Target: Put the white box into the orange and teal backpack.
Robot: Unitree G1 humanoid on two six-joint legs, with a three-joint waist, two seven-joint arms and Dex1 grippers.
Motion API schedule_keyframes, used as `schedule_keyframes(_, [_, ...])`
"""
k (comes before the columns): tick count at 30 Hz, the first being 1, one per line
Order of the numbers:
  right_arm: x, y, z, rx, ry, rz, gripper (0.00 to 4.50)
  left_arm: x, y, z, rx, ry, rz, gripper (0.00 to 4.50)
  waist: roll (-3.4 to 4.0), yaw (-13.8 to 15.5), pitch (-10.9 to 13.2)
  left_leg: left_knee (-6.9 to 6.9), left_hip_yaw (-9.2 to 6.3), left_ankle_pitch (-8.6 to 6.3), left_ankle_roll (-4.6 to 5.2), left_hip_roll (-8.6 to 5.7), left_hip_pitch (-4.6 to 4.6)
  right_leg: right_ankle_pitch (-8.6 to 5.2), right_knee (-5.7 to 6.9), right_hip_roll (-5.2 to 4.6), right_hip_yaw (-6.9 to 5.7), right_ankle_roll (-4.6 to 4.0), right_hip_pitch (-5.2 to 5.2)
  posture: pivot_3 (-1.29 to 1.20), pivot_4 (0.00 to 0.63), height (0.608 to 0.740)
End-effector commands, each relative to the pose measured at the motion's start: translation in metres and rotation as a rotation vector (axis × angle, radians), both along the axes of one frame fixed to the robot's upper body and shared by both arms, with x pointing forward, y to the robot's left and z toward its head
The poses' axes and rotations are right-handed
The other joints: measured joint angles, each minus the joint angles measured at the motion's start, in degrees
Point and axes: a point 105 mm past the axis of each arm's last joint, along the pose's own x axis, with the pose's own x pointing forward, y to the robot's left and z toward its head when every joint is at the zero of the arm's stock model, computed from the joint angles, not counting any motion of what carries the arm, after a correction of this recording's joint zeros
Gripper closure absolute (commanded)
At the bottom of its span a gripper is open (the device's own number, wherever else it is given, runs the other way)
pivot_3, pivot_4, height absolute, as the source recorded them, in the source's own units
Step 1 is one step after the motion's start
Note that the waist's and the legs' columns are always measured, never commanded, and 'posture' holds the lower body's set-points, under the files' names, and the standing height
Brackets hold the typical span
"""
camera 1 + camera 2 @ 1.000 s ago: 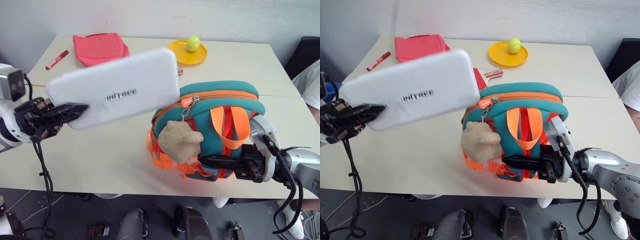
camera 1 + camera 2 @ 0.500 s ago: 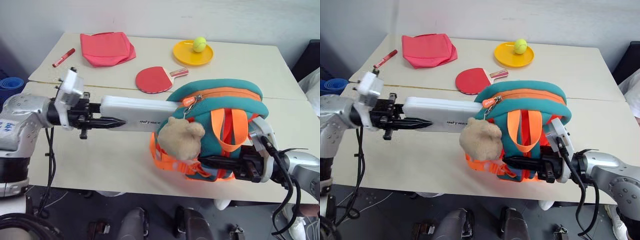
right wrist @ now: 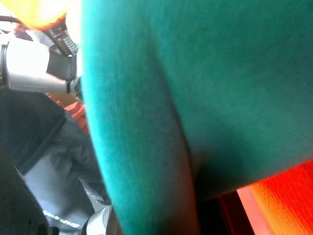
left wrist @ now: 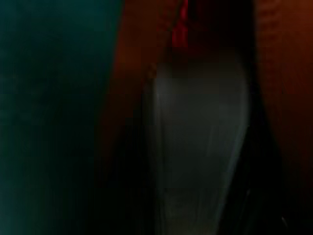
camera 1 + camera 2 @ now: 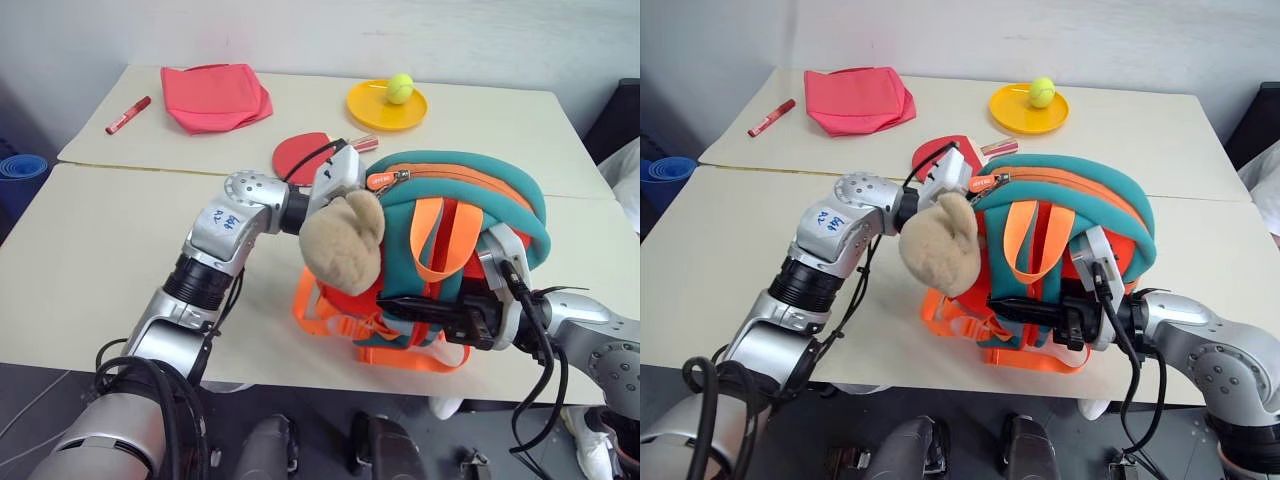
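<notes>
The white box (image 4: 198, 147) sits inside the orange and teal backpack (image 5: 455, 250), a pale, rounded, elongated shape running lengthwise into the dim orange-lined interior; its lettering is too dark to make out. The left end effector is buried in the zipper opening, its grip impossible to tell. The right end effector (image 5: 400, 304) is clenched on the backpack's front, which stands on the worktop (image 5: 100, 250).

The orange and teal backpack (image 5: 470, 205) is matt woven cloth, its beige toy (image 5: 343, 240) fuzzy plush; the white box (image 4: 198, 147) inside looks like smooth plastic, perhaps
</notes>
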Motion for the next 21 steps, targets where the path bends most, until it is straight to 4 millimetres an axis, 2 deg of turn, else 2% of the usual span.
schedule_keyframes(1, [-0.006,0.008,-0.002,-0.026,-0.041,0.004,4.5,-0.002,0.018,0.009,-0.063,0.015,0.028,1.73,0.02,-0.3,0.0,0.0,0.02,0.0,0.0,0.01,0.05,0.0,0.03,0.0,0.02,0.0,0.0,0.0,0.15,0.74])
schedule_keyframes(5, [-0.002,0.007,-0.005,-0.013,-0.054,-0.054,4.5,0.0,0.062,0.008,-0.094,0.004,0.03,0.54,0.02,-0.8,0.0,-0.01,-0.03,0.05,-0.15,0.14,0.13,-0.03,0.12,-0.04,0.08,-0.05,0.0,0.0,0.15,0.74])
schedule_keyframes(7, [-0.002,0.006,-0.007,-0.011,-0.053,-0.069,4.5,0.014,0.088,0.009,-0.092,-0.02,0.124,0.01,0.02,-0.8,0.0,0.0,-0.06,0.05,-0.19,0.15,0.14,-0.06,0.17,-0.05,0.08,-0.11,0.0,0.0,0.15,0.74])
schedule_keyframes(9, [-0.001,0.006,-0.007,0.013,-0.046,-0.074,4.5,0.023,0.112,0.012,-0.064,-0.051,0.166,0.01,0.02,-0.7,0.0,0.04,-0.08,0.05,-0.19,0.13,0.14,-0.06,0.19,-0.04,0.08,-0.11,0.02,0.0,0.15,0.74])
schedule_keyframes(12, [0.0,0.007,-0.002,0.075,-0.048,-0.068,4.5,0.012,0.134,0.019,-0.034,-0.042,0.078,0.01,0.02,-0.7,0.0,0.04,-0.07,0.04,-0.18,0.1,0.12,-0.06,0.21,-0.01,0.04,-0.11,0.0,0.0,0.15,0.74])
schedule_keyframes(15, [0.004,0.005,0.004,0.124,-0.054,-0.086,4.5,-0.002,0.156,0.015,0.031,-0.053,0.027,0.01,0.02,-0.5,0.0,0.04,-0.06,0.0,-0.14,0.06,0.09,-0.06,0.19,0.0,0.02,-0.11,-0.01,0.0,0.15,0.74])
schedule_keyframes(17, [0.006,0.003,0.006,0.121,-0.061,-0.095,4.5,-0.009,0.162,0.019,0.023,-0.057,0.04,0.01,0.02,-0.6,0.0,0.05,-0.06,-0.01,-0.12,0.06,0.09,-0.06,0.18,-0.06,0.11,-0.11,-0.01,0.0,0.15,0.74])
schedule_keyframes(19, [0.01,0.0,0.005,0.093,-0.068,-0.11,4.5,-0.019,0.153,0.033,-0.072,-0.09,0.032,0.01,0.02,-0.5,0.0,0.05,-0.07,-0.01,-0.11,0.05,0.09,-0.06,0.18,-0.08,0.12,-0.11,0.0,0.0,0.15,0.74])
schedule_keyframes(21, [0.014,-0.003,0.005,0.083,-0.064,-0.119,4.5,-0.034,0.135,0.04,-0.147,-0.105,-0.016,0.01,0.01,-0.1,0.0,0.08,-0.11,-0.01,-0.11,0.05,0.08,-0.06,0.19,-0.11,0.12,-0.11,0.03,0.0,0.15,0.74])
